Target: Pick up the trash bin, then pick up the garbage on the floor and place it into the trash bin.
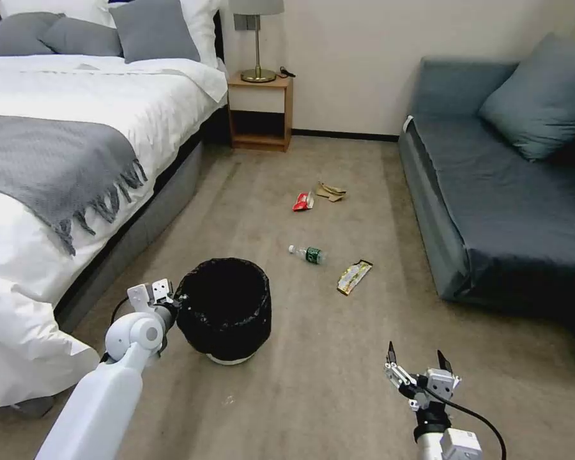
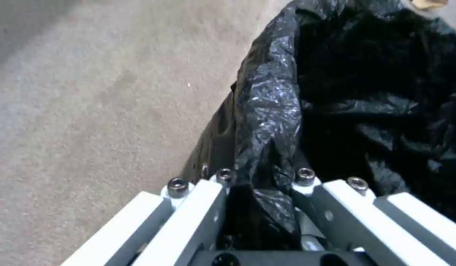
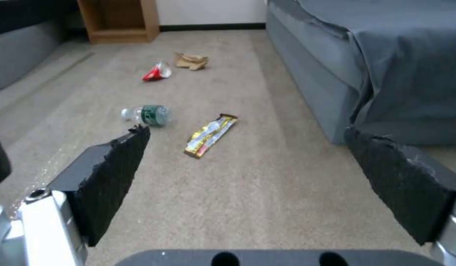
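The first step is in hand: taking hold of the small round trash bin lined with glossy black plastic (image 1: 224, 309), which stands on the beige carpet (image 1: 313, 383) beside the bed (image 1: 64, 160). The left gripper (image 2: 260, 181) straddles the bin's rim, pinching the bag-covered edge between its fingers. The next move probably calls for a steady lift without the liner slipping. The right gripper (image 1: 420, 363) hovers low with fingers spread wide, holding nothing. Beyond lie a clear green-labelled bottle (image 1: 308, 253), a yellow-silver wrapper (image 1: 354, 276), a red-white packet (image 1: 303, 202) and tan crumpled paper (image 1: 331, 191).
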